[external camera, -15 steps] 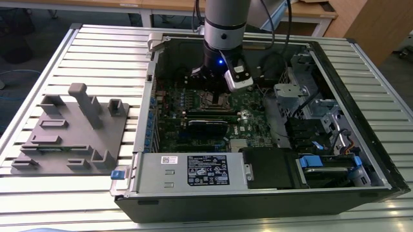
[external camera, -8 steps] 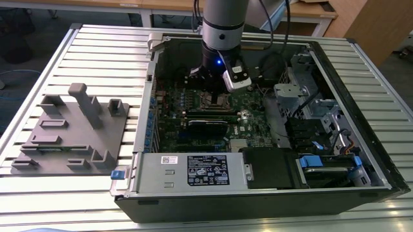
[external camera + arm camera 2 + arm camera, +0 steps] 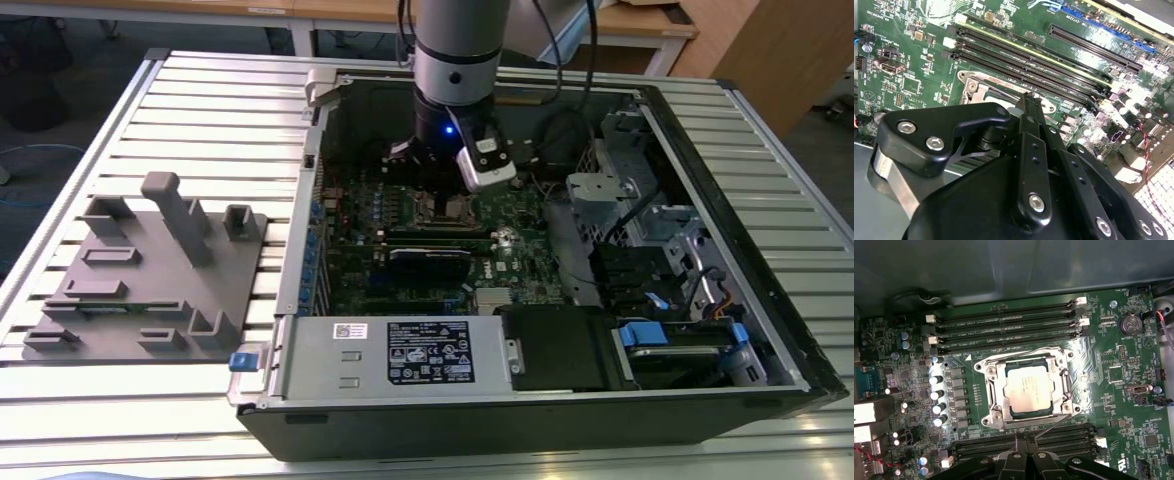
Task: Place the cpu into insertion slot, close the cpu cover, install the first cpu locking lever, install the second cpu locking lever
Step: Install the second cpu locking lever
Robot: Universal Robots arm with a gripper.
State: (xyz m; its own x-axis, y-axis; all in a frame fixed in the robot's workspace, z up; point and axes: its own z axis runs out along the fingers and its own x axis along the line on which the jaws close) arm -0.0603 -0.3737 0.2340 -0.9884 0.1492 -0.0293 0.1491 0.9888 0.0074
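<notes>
CPU (image 3: 1028, 389) placement: the chip sits flat in the insertion slot (image 3: 992, 390), its silver-grey top facing up, as seen in the first wrist view. The gripper (image 3: 1026, 438) is positioned just beside the socket, over the memory slots on one side of it; its two black fingers (image 3: 1019, 445) are pressed together with no visible gap between them and nothing held. In the second wrist view the same fingertips (image 3: 1029, 100) end at the edge of the socket frame (image 3: 974, 85). The cpu cover (image 3: 1061, 382) lies down around the chip, its square window framing the metal top. A thin wire locking lever (image 3: 1051, 425) runs at a slant from the socket corner toward the gripper tips; whether the tips touch it cannot be determined. A second wire lever (image 3: 1019, 354) follows the opposite edge of the socket.

In the exterior view the arm (image 3: 458, 60) descends vertically into the open computer case (image 3: 534, 420), with the gripper (image 3: 447, 200) over the green motherboard (image 3: 527, 230) near the socket. The case lies on a slatted metal table (image 3: 200, 110). A grey fixture block (image 3: 147, 270) stands on the table on the exterior view's left, close beside the case.
</notes>
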